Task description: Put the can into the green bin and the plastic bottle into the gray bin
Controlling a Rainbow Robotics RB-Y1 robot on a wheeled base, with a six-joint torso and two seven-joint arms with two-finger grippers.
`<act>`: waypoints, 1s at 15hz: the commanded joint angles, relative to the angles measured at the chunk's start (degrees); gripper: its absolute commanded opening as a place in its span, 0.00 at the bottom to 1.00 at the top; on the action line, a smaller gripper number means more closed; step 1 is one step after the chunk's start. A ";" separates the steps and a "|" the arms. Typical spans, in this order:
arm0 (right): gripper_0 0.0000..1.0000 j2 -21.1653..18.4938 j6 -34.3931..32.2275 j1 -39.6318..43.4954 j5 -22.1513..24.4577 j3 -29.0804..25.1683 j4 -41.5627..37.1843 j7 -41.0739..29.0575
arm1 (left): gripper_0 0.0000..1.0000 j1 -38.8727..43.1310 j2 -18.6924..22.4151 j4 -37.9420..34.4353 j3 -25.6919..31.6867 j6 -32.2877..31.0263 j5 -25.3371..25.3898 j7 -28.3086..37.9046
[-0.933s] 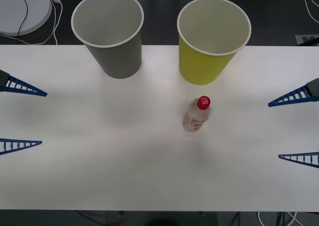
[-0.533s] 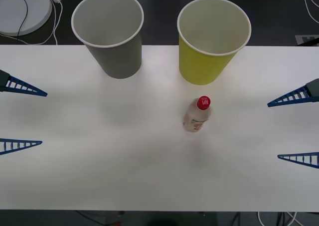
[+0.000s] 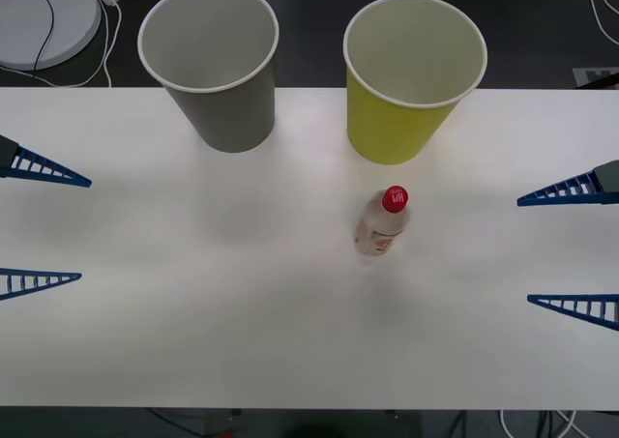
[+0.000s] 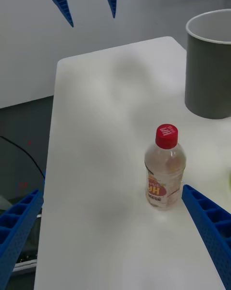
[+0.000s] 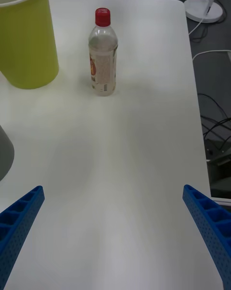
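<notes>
Here, in the front view, the bottle stands upright on the white counter, just in front of the green bin and well apart from the gray bin, which stands toward the robot's left. Both bins sit at the counter's far edge, open mouths up. No can is to be seen on the counter. The left tool hangs at the left edge with its blue ribbed fingers spread wide and nothing between them. The right tool hangs at the right edge, likewise wide apart and empty. Both are well clear of the bottle.

From the right wrist, the bottle sits close, near one of the tool's own fingers, with the gray bin beyond it and the left tool far across the counter.

From the left wrist, the bottle stands just beside the green bin, farther off, with bare counter in front of it.

As for handling, the bottle looks nearly empty, so it is probably light and easy to tip with a glancing touch. Its clear wall is likely thin and may give under a hard squeeze. The labelled middle of the body seems the best place to take hold, squarely from the side and below the red cap.
</notes>
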 commanded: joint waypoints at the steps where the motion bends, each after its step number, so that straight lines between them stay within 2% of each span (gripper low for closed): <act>1: 1.00 1.49 4.49 2.68 -0.09 1.40 1.12 5.40 | 1.00 0.01 0.01 -0.01 0.00 0.01 0.00 0.00; 7: 1.00 6.06 6.33 2.77 -0.88 5.18 8.85 13.49 | 1.00 0.01 0.01 -0.01 0.00 0.01 0.00 0.00; 10: 1.00 6.32 9.14 2.77 -3.78 9.48 11.31 15.78 | 1.00 0.01 0.01 -0.01 0.00 0.01 0.00 0.00; 15: 1.00 6.68 17.23 2.77 -9.50 16.25 12.63 25.00 | 1.00 0.01 0.01 -0.01 0.00 0.01 0.00 0.00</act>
